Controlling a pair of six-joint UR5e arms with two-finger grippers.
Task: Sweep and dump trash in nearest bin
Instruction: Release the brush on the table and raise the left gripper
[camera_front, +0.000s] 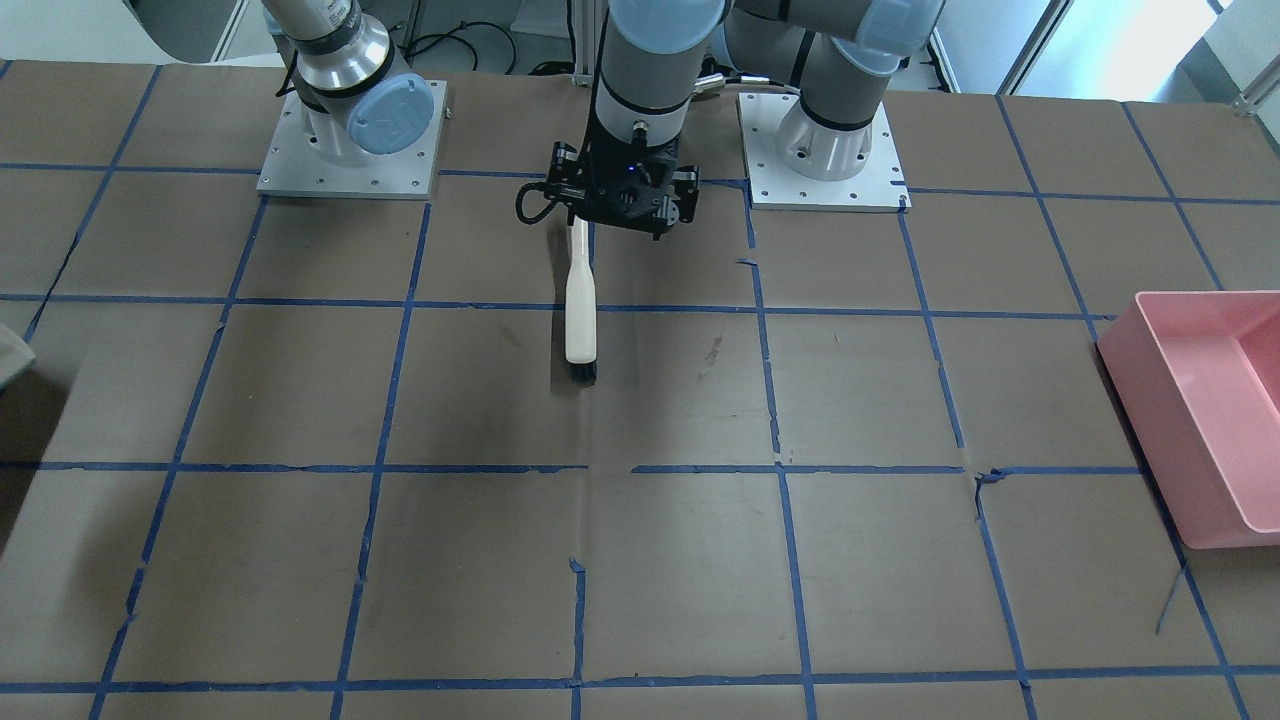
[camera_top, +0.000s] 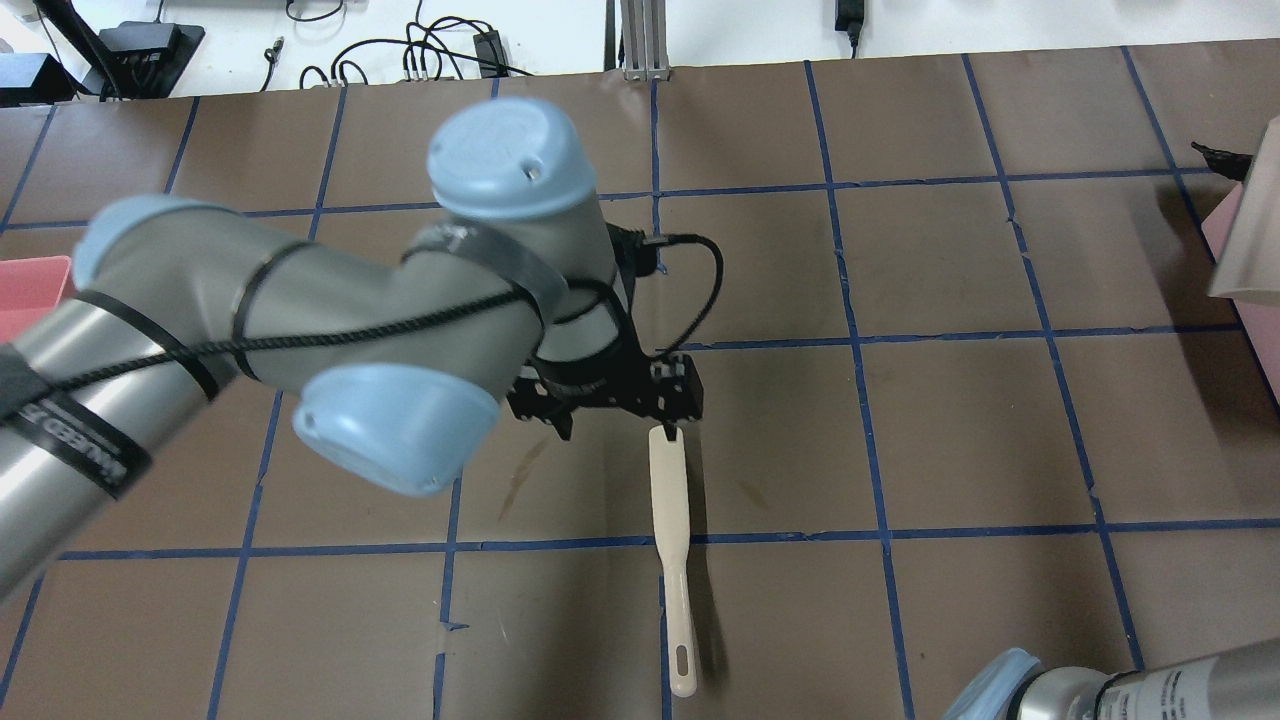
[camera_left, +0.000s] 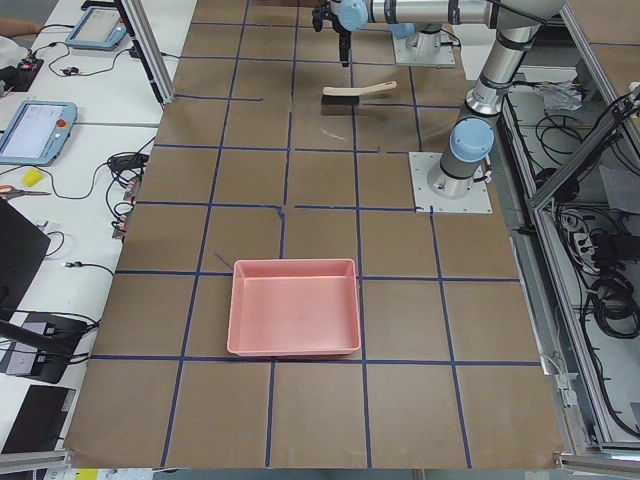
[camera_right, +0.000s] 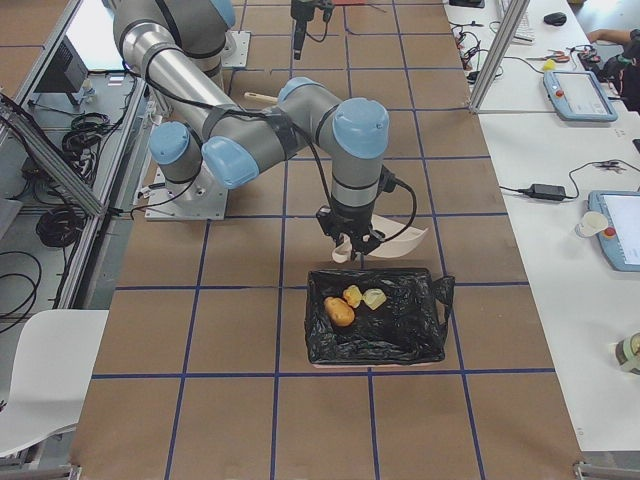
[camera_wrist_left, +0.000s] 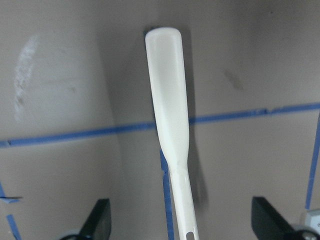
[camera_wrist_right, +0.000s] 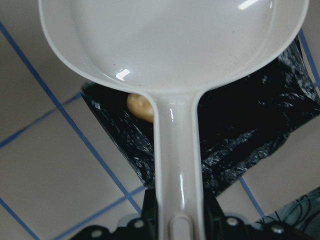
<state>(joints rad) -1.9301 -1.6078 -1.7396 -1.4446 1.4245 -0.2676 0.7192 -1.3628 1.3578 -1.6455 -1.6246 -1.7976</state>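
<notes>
1. The trash is inside the black-bagged bin (camera_right: 420, 300), on the table (camera_right: 240, 420) at the robot's right end. All three bits lie close together on the side of the bin nearest the robot.
2. The brown lump (camera_right: 340, 312) lies closest to the front of the side view. It looks a little longer than it is wide, and its long way runs on a slant. The two pale chunks (camera_right: 374, 298) sit just behind it. They are too small to tell which way they point.
3. The right gripper (camera_wrist_right: 180, 220) is squeezed tight on the handle of the white dustpan (camera_wrist_right: 175, 45). The pan hangs tilted at the edge of the bin. Its handle points back to the gripper and its wide scoop points out over the black bag. A bit of the brown lump peeks out under the scoop.
4. The brush (camera_top: 668, 480) lies flat on the table in front of the robot. Its long way runs straight out from the robot. The thin handle end points at the robot and the black bristle end points away.
5. The left gripper (camera_wrist_left: 183, 220) is over the wide bristle end. Its two fingers are spread wide, one on each side. They hold nothing and do not touch the brush.
6. A pink bin (camera_front: 1200, 420) sits at the table's other end, well apart from the brush.
</notes>
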